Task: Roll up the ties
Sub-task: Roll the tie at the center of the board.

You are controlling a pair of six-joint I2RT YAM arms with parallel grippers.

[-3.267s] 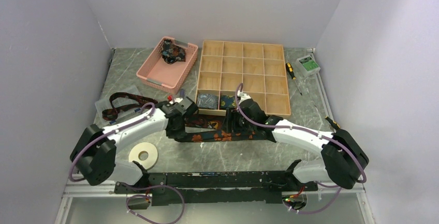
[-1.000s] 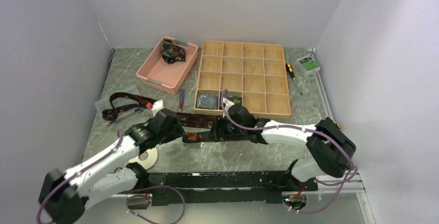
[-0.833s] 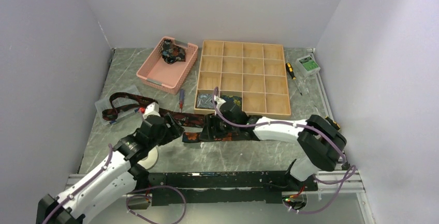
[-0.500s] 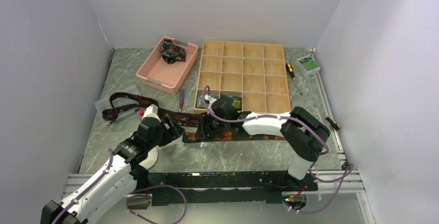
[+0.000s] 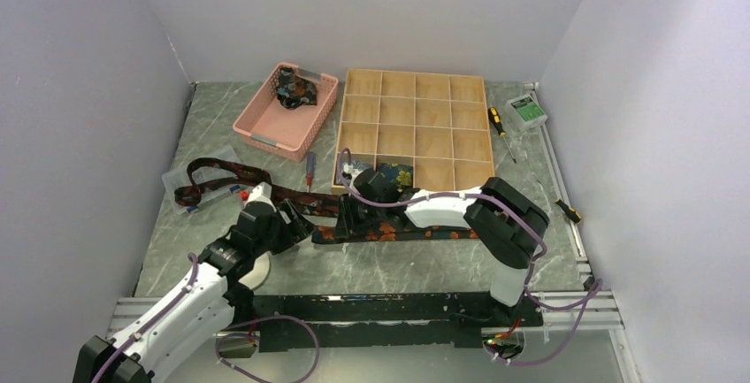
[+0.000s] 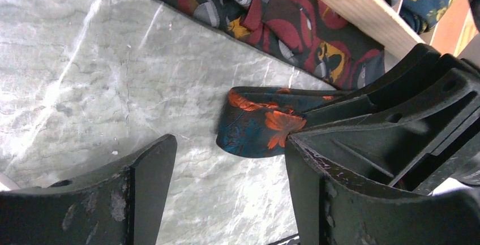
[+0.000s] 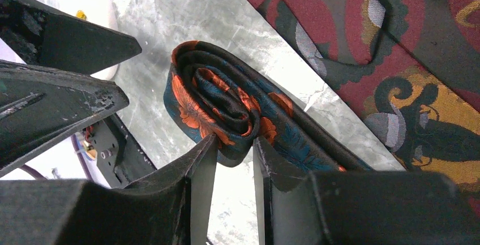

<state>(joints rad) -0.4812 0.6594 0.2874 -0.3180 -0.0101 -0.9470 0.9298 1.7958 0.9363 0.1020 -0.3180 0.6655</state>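
A navy tie (image 5: 416,233) with orange flowers lies flat along the table, its left end wound into a roll (image 7: 221,106). My right gripper (image 7: 235,143) is shut on the lower edge of that roll (image 6: 260,129), one finger on each side. Just left of the roll, my left gripper (image 6: 229,143) stands open, the roll's end lying just past its tips and nothing gripped. In the top view the left gripper (image 5: 301,219) and the right gripper (image 5: 340,224) face each other. A maroon patterned tie (image 5: 292,195) stretches behind them.
A wooden compartment tray (image 5: 416,100) behind holds two rolled ties (image 5: 395,174) in its front cells. A pink basket (image 5: 265,126) holds another tie (image 5: 294,93). A white tape ring (image 5: 256,268) lies under the left arm. Screwdrivers (image 5: 309,169) and a green box (image 5: 529,111) lie around.
My right gripper has slid left along the navy tie to its rolled end and narrowed its jaws onto it. The left gripper stayed beside the roll and opened its fingers.
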